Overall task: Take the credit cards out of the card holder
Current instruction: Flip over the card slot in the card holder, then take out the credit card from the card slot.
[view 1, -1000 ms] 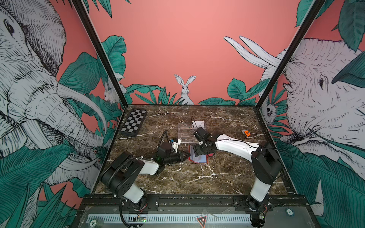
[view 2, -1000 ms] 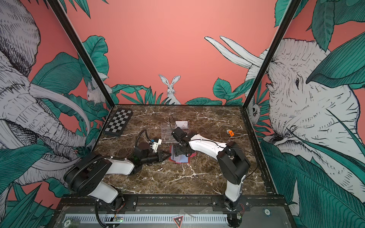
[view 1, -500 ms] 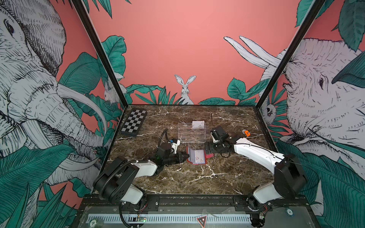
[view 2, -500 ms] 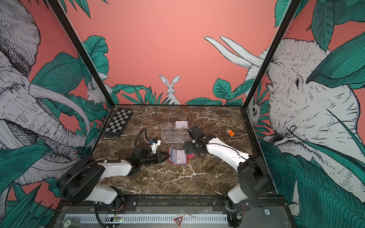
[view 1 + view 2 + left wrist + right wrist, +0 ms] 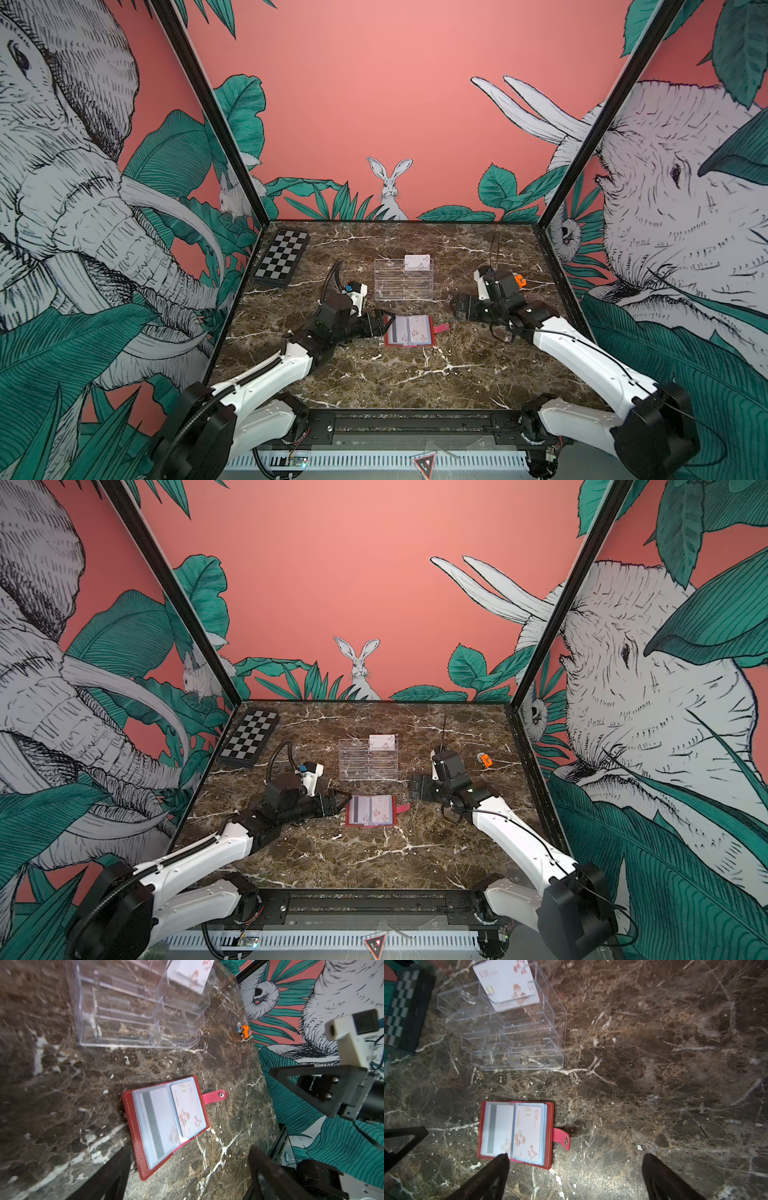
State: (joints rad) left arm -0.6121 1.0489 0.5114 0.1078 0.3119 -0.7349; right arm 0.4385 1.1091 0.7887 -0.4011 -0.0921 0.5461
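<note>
The card holder [image 5: 409,330] [image 5: 371,810] lies open and flat on the marble, red with pale blue sleeves and its snap tab [image 5: 562,1138] out to the right. Two credit cards show in its sleeves: one [image 5: 497,1126] with a grey stripe, one [image 5: 527,1134] with pinkish print. Another credit card [image 5: 417,262] [image 5: 508,985] stands in the top tier of the clear rack. My left gripper [image 5: 386,326] [image 5: 189,1153] is open at the holder's left edge, holding nothing. Right of the snap tab and apart from it, my right gripper [image 5: 460,308] [image 5: 575,1156] is open and empty.
The clear acrylic tiered rack [image 5: 403,282] stands just behind the holder. A black-and-white checkered board [image 5: 282,257] lies at the back left. A small orange object [image 5: 519,281] sits near the right wall, behind the right arm.
My left gripper has gone from shut to open beside the holder. The right arm has drawn back to the right, off the holder, which now lies uncovered and open.
</note>
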